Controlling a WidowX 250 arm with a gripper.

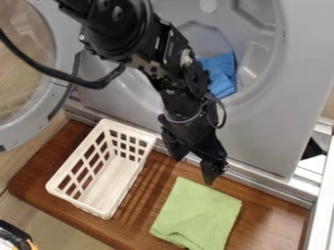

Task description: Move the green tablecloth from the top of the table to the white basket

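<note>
Spread apart, with a gap between them, the jaws of the black gripper [193, 171] point down toward the wooden table [143, 205], and nothing is pinched between them. One finger is on the left and a little farther off; the other is to the right and nearer, its tip showing just beside the far edge of the green tablecloth [199, 215]. How high that tip is above the wood, I cannot tell.

The tablecloth lies on the table, folded into a rough square and turned at a slant, on the near side of the jaws. It is outside the white basket [116, 176], to the right of it, with a strip of bare wood between the two. The basket stands upright on the left part of the table, its sides pierced with slots and its long way running from near left to far right.

Above the gripper, the black arm [124, 29] slants in from the far left, across the front of a grey machine [267, 136] behind the table. A black cable [52, 73] loops from the arm toward the left, in front of the machine's round door [32, 128], which hangs open. Inside the machine's opening, right of the arm, sits a blue cloth [221, 73].
</note>
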